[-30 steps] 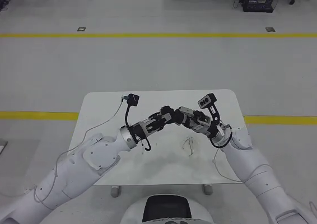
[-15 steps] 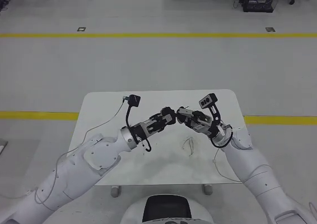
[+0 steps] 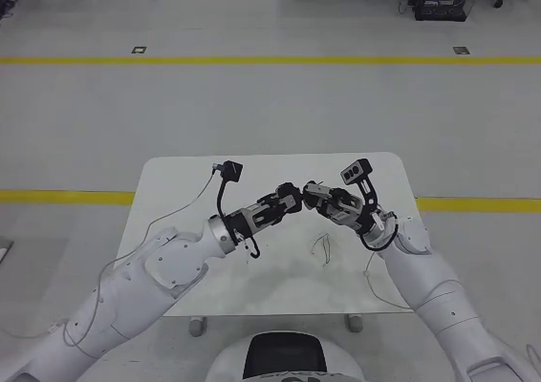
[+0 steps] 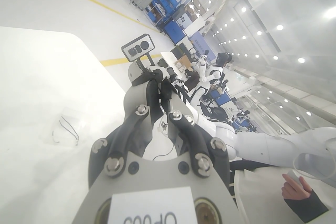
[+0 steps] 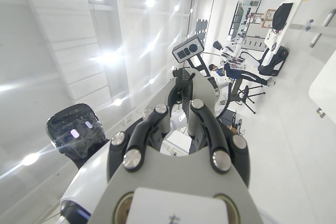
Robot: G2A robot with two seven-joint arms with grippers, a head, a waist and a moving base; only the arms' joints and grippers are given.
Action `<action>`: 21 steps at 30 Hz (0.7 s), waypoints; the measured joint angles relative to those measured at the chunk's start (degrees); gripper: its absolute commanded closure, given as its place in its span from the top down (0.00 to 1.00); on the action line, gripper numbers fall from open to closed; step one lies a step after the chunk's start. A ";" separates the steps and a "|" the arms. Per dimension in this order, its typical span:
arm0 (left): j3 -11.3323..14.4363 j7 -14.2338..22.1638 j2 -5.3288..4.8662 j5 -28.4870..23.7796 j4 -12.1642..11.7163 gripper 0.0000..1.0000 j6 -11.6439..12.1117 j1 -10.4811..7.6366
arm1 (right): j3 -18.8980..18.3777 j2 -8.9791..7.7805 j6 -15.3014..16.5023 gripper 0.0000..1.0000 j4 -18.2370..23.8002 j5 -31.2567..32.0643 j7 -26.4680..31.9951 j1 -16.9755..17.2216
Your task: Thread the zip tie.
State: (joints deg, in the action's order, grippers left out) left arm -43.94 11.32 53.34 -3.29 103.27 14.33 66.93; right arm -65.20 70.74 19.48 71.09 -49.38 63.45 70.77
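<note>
left gripper: we see it raised over the middle of the table, pointing to the right. fingers are pulled in narrow, with the pads almost together in the left wrist view. whatever sits between the pads is hidden from us.
meeting point: the two grippers face each other tip to tip above the table. we cannot tell whether the tips touch or stop just short.
zip tie: a thin dark strip poking out past the fingertips of the right gripper in the right wrist view, tilted. it sits off the table, right where both grippers meet. we cannot make out whether its other end reaches into the left gripper.
right gripper: raised and facing the left one. fingers are narrow, pinched on the zip tie near its end.
thin loops: lying flat on the table, nearer the robot than the grippers and slightly right of the meeting point, well apart from both sets of fingers. in the left wrist view we make out one dark and one pale.
table: white top with rounded corners.
</note>
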 measured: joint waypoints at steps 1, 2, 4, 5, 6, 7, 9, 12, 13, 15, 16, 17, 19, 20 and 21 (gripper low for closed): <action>-0.05 0.08 0.07 0.02 -0.07 0.00 -0.02 0.02 | 0.02 0.03 0.00 0.05 -0.12 0.00 0.06 -0.06; -0.11 0.16 0.15 0.04 -0.13 0.00 -0.04 0.03 | 0.04 0.06 0.00 0.04 -0.23 0.00 0.11 -0.12; -0.21 0.35 0.33 0.12 -0.27 0.00 -0.09 0.07 | 0.08 0.13 -0.05 0.02 -0.46 0.02 0.21 -0.26; -0.26 0.43 0.40 0.16 -0.32 0.00 -0.12 0.09 | 0.08 0.15 -0.06 0.00 -0.54 0.03 0.25 -0.32; -0.32 0.55 0.49 0.20 -0.37 0.00 -0.15 0.12 | 0.08 0.18 -0.08 0.00 -0.65 0.03 0.28 -0.38; -0.37 0.64 0.57 0.23 -0.41 0.00 -0.17 0.14 | 0.07 0.21 -0.08 0.00 -0.73 0.03 0.30 -0.42; -0.49 0.87 0.72 0.29 -0.48 0.00 -0.21 0.21 | 0.03 0.26 -0.08 0.00 -0.91 0.06 0.34 -0.51; -0.68 1.08 0.94 0.48 -0.59 0.29 -0.38 0.32 | -0.04 0.31 -0.07 0.00 -1.08 0.25 0.37 -0.60; -0.75 1.08 1.00 0.57 -0.60 0.75 -0.49 0.37 | -0.08 0.32 -0.05 0.00 -1.11 0.34 0.37 -0.61; -0.99 0.97 1.13 0.65 -0.56 1.00 -0.65 0.51 | -0.23 0.32 0.00 0.00 -1.17 0.75 0.37 -0.69; -1.19 0.91 1.17 0.61 -0.52 1.00 -0.65 0.60 | -0.36 0.31 0.00 0.00 -1.21 1.02 0.38 -0.73; -1.45 0.89 1.18 0.53 -0.47 1.00 -0.62 0.71 | -0.55 0.28 0.00 0.00 -1.25 1.26 0.44 -0.78; -2.31 1.03 1.11 0.29 -0.32 1.00 -0.43 1.15 | -1.22 0.15 0.00 0.00 -1.40 1.81 1.10 -0.96; -2.76 1.25 1.04 0.18 -0.20 1.00 -0.33 1.41 | -1.58 0.06 0.00 0.00 -1.52 2.08 1.61 -1.09; -3.47 1.64 0.89 -0.03 0.00 1.00 -0.18 1.83 | -2.07 -0.08 0.00 0.00 -1.74 2.51 2.56 -1.33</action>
State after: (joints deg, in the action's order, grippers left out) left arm -47.40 12.96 54.23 -3.32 103.27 14.15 68.76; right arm -67.27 70.66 19.48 69.34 -46.86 66.01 69.44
